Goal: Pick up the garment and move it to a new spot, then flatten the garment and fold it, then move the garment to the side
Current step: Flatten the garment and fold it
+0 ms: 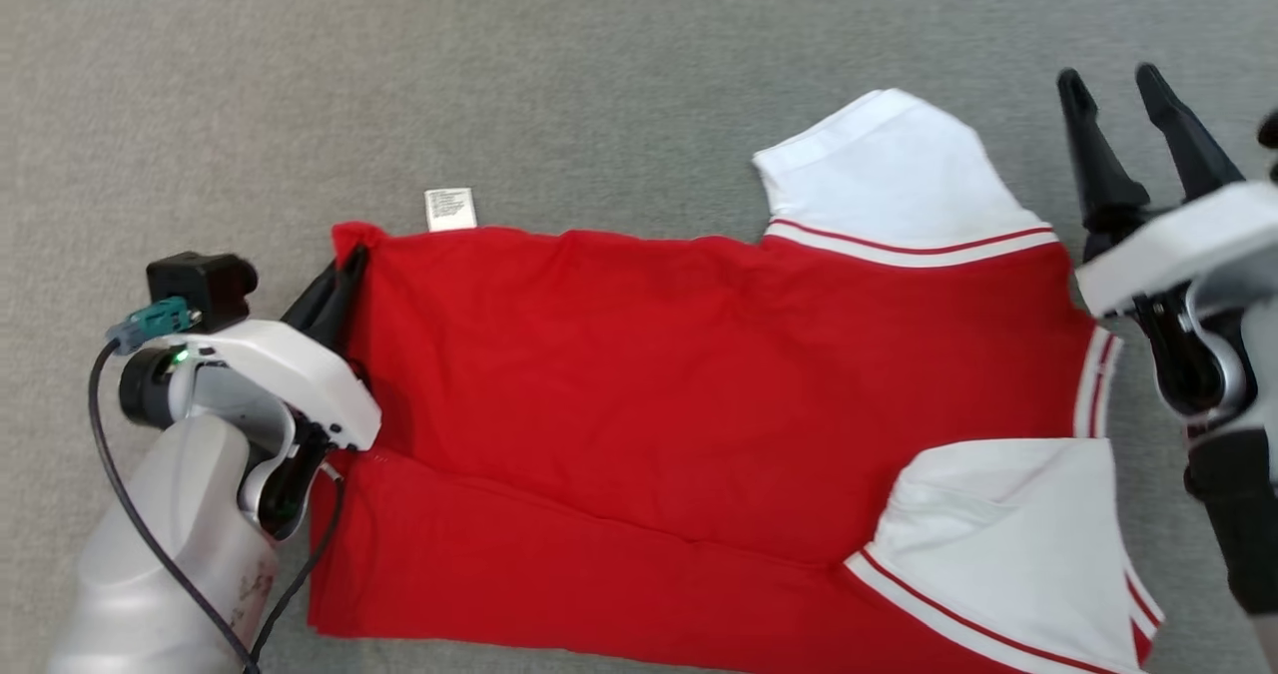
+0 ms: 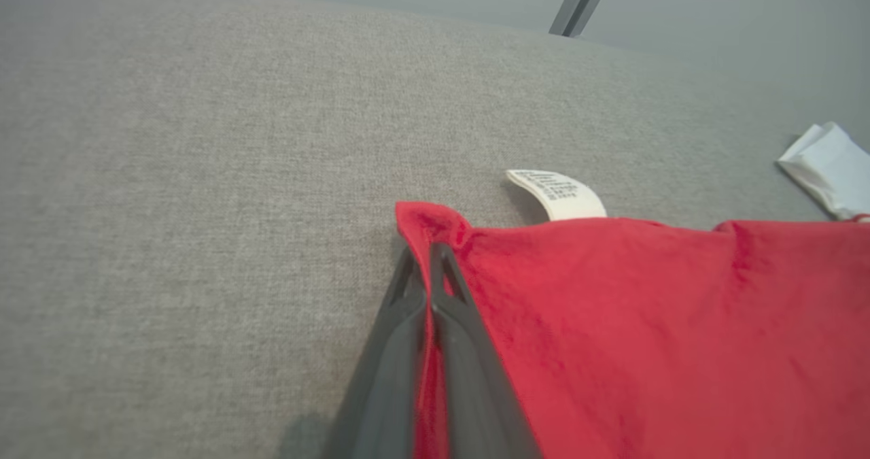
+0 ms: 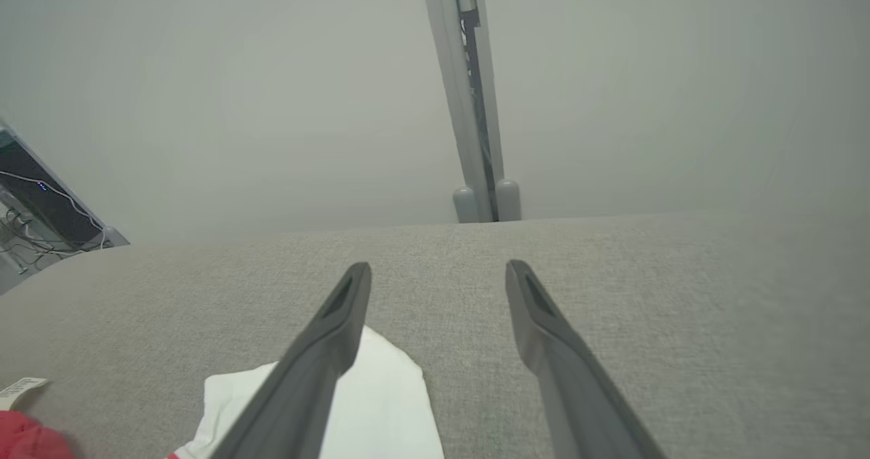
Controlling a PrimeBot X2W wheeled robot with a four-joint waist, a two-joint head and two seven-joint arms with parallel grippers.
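My left fingers (image 2: 404, 323) are pinched shut on the far left corner of the red garment (image 1: 699, 384), spread across the tabletop (image 1: 300, 75); right fingers (image 1: 1096, 160) gape empty. It's soft, light, limp cloth. I've possibly caught both layers. Hem corners grip best.

The red shirt (image 1: 699, 384) lies spread nearly flat on the grey fabric surface (image 1: 599, 75), hem to the left and striped collar (image 1: 1096, 384) to the right. Its near long edge is folded inward. Both short white sleeves (image 1: 889, 170) have red-striped trim. A white care label (image 1: 449, 208) pokes out beside the bunched far hem corner (image 1: 349, 240).
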